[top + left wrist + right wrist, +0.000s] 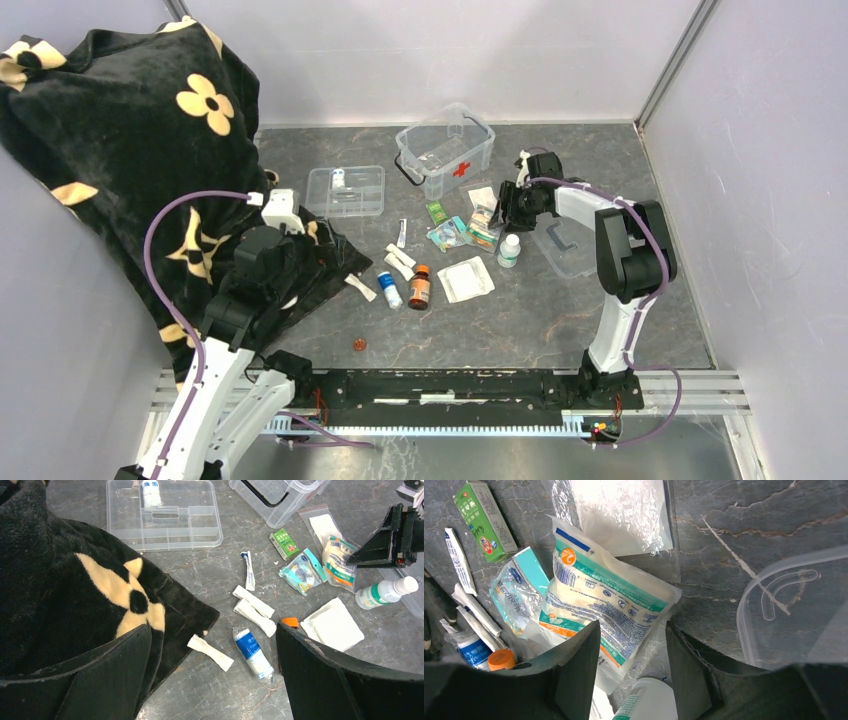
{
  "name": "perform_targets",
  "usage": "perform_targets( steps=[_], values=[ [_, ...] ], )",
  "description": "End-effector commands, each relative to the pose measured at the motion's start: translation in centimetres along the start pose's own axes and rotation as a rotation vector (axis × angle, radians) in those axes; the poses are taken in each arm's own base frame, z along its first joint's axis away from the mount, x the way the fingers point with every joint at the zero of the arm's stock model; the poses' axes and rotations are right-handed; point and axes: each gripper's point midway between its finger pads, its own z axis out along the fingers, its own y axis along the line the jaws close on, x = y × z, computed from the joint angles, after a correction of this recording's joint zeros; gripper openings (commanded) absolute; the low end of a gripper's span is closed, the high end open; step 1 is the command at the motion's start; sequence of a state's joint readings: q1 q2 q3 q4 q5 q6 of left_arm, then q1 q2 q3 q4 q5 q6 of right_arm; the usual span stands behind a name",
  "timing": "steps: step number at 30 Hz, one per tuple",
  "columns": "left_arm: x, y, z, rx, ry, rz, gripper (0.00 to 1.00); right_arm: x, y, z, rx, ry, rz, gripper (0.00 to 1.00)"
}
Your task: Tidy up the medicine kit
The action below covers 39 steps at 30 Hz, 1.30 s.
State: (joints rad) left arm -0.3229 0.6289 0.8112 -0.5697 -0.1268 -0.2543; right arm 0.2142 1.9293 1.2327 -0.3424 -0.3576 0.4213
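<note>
Right gripper [633, 645] straddles a teal-printed packet [609, 600], grip unclear.
Left gripper [212, 635] hangs spread beside black blanket [60, 580]. Medicine kit [445, 150], red cross showing, stands at the far side; packet print unreadable, green box [484, 520] nearby.

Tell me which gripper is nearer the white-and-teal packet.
Right. The right gripper hangs over the white-and-teal packet, jaws straddling its end; the left gripper sits far to its left, at the edge of the black blanket.

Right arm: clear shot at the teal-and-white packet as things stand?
Probably yes. The right gripper hangs directly over the teal-and-white packet, jaws apart, its lower corner between them. Nothing lies on it, though the white bottle crowds that corner.
</note>
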Motion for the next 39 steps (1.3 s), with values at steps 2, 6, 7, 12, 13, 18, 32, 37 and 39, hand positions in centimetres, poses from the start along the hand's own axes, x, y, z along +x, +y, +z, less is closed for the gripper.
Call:
perform_targets(
  steps=[2,6,7,12,13,18,32,37,39],
  values=[
    [-0.6,-0.5,0.3,0.025,-0.017,0.02,1.0,0.0,-0.8,0.7,0.027,-0.007,-0.017,0.49],
    [-0.5,-0.5,0.5,0.025,-0.01,0.02,1.0,-0.5,-0.6,0.5,0.027,-0.026,-0.023,0.35],
    [-0.5,-0.5,0.5,0.025,-0.009,0.023,1.0,-0.7,-0.5,0.4,0.028,-0.036,-0.022,0.33],
    [-0.5,-0.6,0.7,0.027,-0.004,0.025,1.0,-2.4,0.6,-1.1,0.004,-0.113,-0.048,0.04],
    [-0.5,-0.6,0.7,0.028,-0.004,0.025,1.0,-2.9,0.8,-1.6,0.007,-0.13,-0.057,0.01],
    [-0.6,-0.8,0.8,0.038,0.001,0.027,1.0,-5.7,1.3,-5.2,0.076,-0.239,-0.093,0.0],
    [-4.3,-1.0,2.0,0.002,-0.083,0.008,1.0,-15.1,12.8,-11.7,0.078,-0.461,-0.473,0.0],
    [-3.0,-0.3,2.2,-0.026,-0.049,0.04,1.0,-18.4,17.3,-11.2,-0.066,-0.573,-0.679,0.0],
    [-2.5,-0.1,2.1,-0.025,-0.046,0.04,1.0,-19.4,18.2,-10.1,-0.079,-0.585,-0.763,0.0]
  ],
)
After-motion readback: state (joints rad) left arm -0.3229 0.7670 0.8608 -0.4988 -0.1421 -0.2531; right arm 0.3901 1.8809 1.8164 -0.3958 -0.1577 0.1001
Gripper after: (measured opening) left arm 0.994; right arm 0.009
